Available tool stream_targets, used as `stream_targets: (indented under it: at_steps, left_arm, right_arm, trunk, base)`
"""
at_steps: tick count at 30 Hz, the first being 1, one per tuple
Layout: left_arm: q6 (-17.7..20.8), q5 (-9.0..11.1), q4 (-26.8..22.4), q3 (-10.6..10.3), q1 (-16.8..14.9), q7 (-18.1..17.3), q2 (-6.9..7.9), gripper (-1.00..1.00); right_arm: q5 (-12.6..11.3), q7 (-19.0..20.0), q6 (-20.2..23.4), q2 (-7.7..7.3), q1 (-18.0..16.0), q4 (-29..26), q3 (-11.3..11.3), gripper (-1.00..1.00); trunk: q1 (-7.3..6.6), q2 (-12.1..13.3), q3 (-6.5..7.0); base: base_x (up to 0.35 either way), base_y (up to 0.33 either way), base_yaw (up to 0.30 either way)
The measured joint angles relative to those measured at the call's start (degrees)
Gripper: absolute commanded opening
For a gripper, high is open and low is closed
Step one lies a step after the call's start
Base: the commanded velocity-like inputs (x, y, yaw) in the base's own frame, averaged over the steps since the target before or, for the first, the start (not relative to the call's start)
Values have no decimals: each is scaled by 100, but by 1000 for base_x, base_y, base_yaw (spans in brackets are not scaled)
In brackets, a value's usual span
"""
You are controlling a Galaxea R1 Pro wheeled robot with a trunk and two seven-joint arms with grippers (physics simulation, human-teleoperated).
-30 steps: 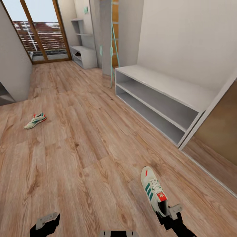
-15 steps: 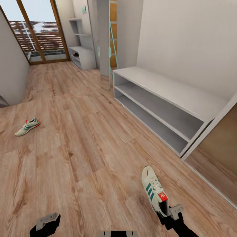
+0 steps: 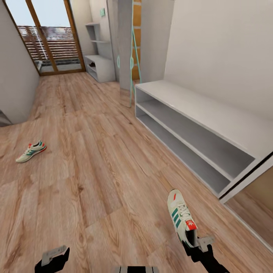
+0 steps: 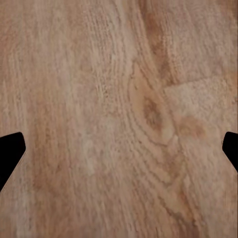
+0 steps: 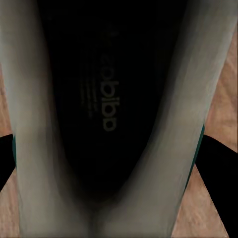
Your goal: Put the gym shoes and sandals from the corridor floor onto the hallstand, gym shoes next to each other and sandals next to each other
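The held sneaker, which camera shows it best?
The head view: the held sneaker shows whole there, toe forward, its heel in the right gripper above the floor. The right wrist view looks straight into its dark insole, too close for its shape. The left wrist view gives floor.

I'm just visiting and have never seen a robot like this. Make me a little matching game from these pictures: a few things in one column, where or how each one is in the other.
Things:
1. gym shoe nearest the robot
2. second gym shoe
3. hallstand
4. left gripper

Places or states:
A. lying alone on the corridor floor, far off to the left
B. open, holding nothing, over bare planks
C. held at its heel by the right gripper
D. against the right-hand wall, both shelves bare

Pairs: 1-C, 2-A, 3-D, 4-B
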Motion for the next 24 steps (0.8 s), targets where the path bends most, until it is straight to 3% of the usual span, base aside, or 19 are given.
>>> stream_targets:
  at_steps: [4, 17, 24]
  left_arm:
    - [0, 2, 0, 1, 0, 0, 0, 100]
    - [0, -9, -9, 1, 0, -8, 0, 100]
    - [0, -6, -9, 1, 0, -9, 0, 100]
  right_arm:
    - [-2, 3, 0, 2, 0, 0, -1, -100]
    - [4, 4, 0, 2, -1, 7, -2, -100]
    - [4, 4, 0, 2, -1, 8, -2, -100]
  trunk:
    - [1, 0, 30]
    - [4, 0, 112]
    - [-106, 201, 246]
  base:
    - [292, 0, 160]
    - [6, 0, 215]
    - [0, 0, 216]
